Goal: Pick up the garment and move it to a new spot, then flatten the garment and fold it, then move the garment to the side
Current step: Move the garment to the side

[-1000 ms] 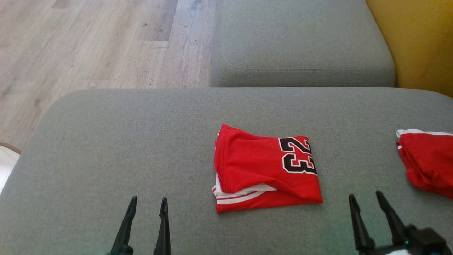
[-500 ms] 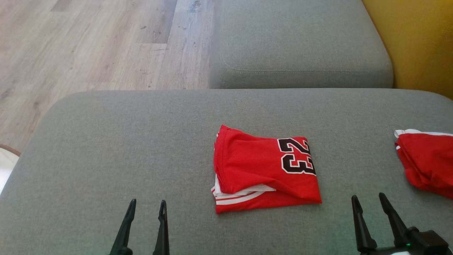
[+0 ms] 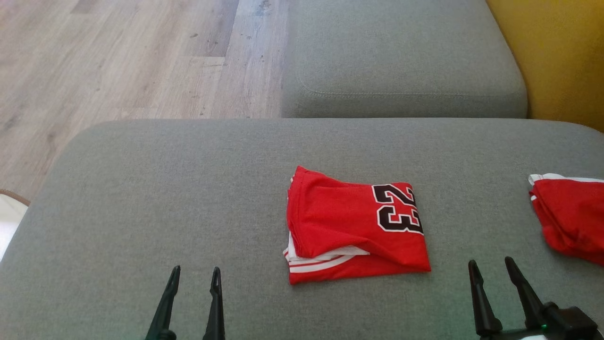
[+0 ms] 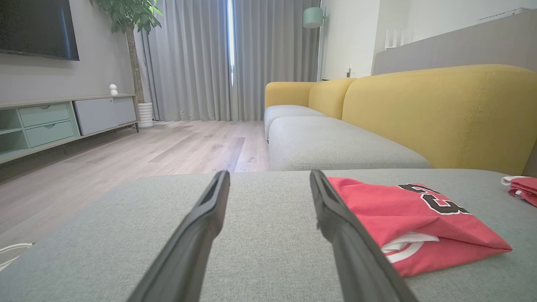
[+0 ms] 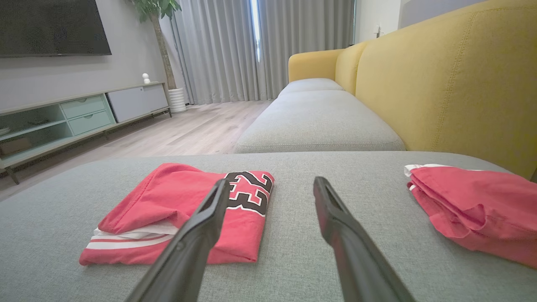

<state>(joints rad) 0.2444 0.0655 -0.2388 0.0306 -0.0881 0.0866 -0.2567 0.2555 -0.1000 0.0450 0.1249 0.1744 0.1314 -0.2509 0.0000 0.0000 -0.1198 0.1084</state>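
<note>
Dark L pincer (image 3: 196,268) & R pincer (image 3: 490,260), splayed, flank red garment (image 3: 349,222).

Two red garments, a folded jersey (image 3: 356,226) and a second bundle (image 3: 568,215); two grippers, left gripper (image 3: 196,268) and right gripper (image 3: 489,260); three grey cushions, near cushion (image 4: 260,235), middle cushion (image 4: 335,147), far cushion (image 4: 289,111); one potted plant (image 4: 134,16); one television (image 4: 37,27); one floor lamp (image 4: 312,16).

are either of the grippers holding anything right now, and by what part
Nothing is held. The left gripper and right gripper both stand open above the grey cushion, clear of the folded red jersey.
</note>
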